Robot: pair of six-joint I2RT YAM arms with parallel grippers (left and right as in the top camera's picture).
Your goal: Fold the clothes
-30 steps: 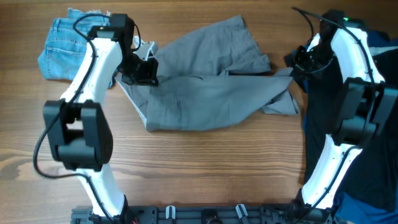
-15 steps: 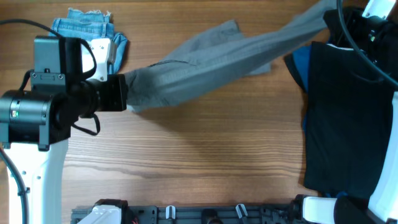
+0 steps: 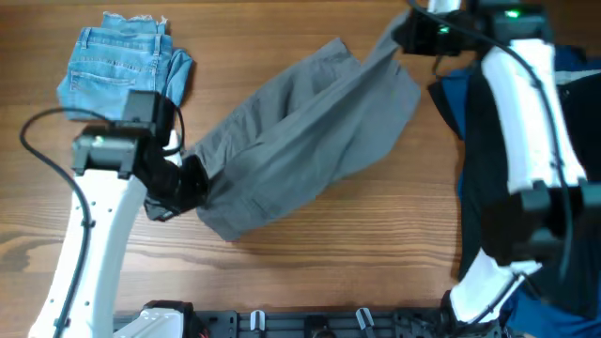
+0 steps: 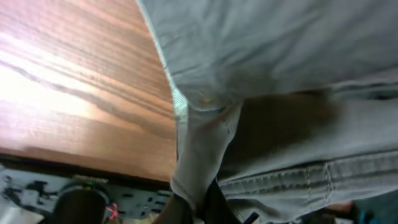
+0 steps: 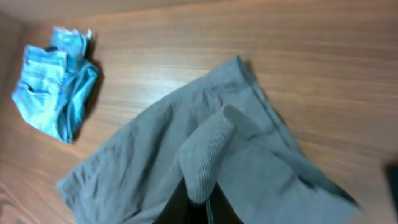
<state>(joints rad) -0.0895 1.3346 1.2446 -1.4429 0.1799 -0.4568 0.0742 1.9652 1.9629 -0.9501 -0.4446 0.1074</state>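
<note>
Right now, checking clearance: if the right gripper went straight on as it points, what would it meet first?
The grey shorts: the right gripper is shut on a fold of them, and more of that cloth lies ahead, over the table. Depth is unclear.

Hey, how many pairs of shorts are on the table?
2. The grey shorts stretch across the middle, held by the left pincer and right pincer; the denim shorts lie at the far-left corner. The dark garments at right could hide more.
</note>
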